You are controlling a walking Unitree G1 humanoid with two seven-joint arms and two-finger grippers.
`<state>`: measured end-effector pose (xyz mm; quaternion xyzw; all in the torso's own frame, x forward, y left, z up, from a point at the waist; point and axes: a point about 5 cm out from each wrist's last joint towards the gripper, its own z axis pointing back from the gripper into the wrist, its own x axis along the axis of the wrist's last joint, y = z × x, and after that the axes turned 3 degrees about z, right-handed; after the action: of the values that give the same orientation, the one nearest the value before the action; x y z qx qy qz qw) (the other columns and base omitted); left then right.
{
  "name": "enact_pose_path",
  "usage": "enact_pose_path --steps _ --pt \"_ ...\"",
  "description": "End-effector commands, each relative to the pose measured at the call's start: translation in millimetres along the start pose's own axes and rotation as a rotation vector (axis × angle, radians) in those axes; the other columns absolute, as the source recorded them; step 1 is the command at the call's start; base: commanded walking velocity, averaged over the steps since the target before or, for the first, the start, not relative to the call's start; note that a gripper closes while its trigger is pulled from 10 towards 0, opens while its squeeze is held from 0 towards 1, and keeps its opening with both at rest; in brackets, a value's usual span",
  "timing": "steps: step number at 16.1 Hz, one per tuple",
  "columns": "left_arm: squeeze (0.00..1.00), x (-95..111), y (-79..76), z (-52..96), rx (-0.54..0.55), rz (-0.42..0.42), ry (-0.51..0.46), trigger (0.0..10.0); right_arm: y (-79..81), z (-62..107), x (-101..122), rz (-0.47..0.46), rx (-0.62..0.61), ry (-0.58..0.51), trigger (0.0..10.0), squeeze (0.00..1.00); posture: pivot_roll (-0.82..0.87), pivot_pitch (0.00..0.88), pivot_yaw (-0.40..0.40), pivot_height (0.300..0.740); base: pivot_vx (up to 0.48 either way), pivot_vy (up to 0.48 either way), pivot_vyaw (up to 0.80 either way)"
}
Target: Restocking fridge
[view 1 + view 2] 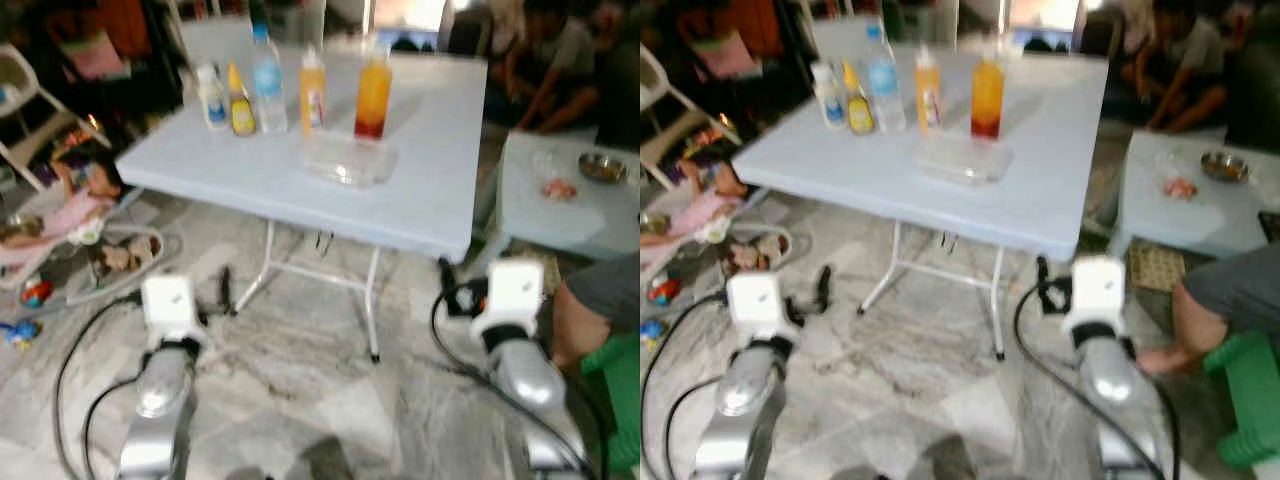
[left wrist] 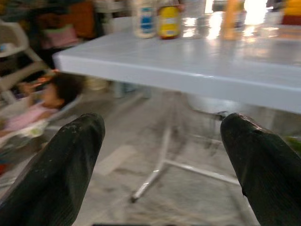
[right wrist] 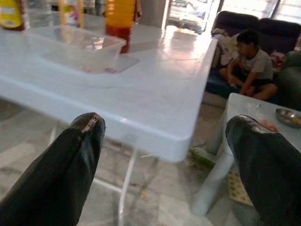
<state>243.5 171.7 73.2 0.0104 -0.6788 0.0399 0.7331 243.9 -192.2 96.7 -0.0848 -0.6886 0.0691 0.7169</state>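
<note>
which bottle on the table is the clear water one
The water bottle, third from the robot's left in the row: clear with a blue label, unlike the white, yellow and orange ones.

We see five bottles point(image 1: 270, 85) in a row on the table point(image 1: 420, 190), a clear container point(image 1: 347, 160) before them.

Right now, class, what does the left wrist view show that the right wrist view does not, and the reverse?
Left wrist view's own: a white bottle with a blue label standing on the table, and a person in pink lying low near the floor. Right wrist view's own: a clear plastic container on the table, a round metal bowl on a low pale side table, and a seated person. Shared: the pale folding table, its white metal legs, the marbled floor. The left gripper and right gripper are both open.
</note>
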Motion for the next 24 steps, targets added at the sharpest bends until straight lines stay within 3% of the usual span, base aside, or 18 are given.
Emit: enact_pose_path --steps 1,3,7,16,19,24 --pt "0.00 4 -5.9 -4.5 -0.025 0.004 -0.017 10.0 1.9 -0.8 8 0.008 0.001 -0.043 10.0 0.00 -0.10 0.000 0.043 0.740 0.000 0.000 0.00" --pt "0.00 12 -13.2 -10.3 -0.087 0.025 -0.032 10.0 2.6 -5.9 13 -0.028 -0.018 -0.052 10.0 0.00 -0.11 0.000 0.052 0.740 0.000 0.000 0.00" --pt "0.00 17 -13.2 -15.6 -0.098 0.024 -0.064 10.0 2.6 -7.5 15 -0.018 -0.017 -0.063 10.0 0.00 -0.11 0.000 0.055 0.740 0.165 0.000 -0.60" --pt "0.00 18 -21.0 -18.2 -0.134 0.045 -0.059 10.0 -0.5 -13.8 22 -0.028 -0.023 -0.086 10.0 0.00 -0.11 0.000 0.057 0.740 0.445 0.000 0.00" --pt "0.00 17 -21.6 -19.0 -0.133 0.048 -0.056 10.0 1.9 -14.4 24 0.027 0.004 -0.092 10.0 0.00 -0.11 0.000 0.053 0.740 0.439 0.000 0.27" --pt "0.00 17 -23.4 -19.8 -0.136 0.048 -0.054 10.0 -2.3 -13.7 23 -0.010 -0.035 -0.083 10.0 0.00 -0.11 0.000 0.054 0.740 0.430 0.000 0.16"
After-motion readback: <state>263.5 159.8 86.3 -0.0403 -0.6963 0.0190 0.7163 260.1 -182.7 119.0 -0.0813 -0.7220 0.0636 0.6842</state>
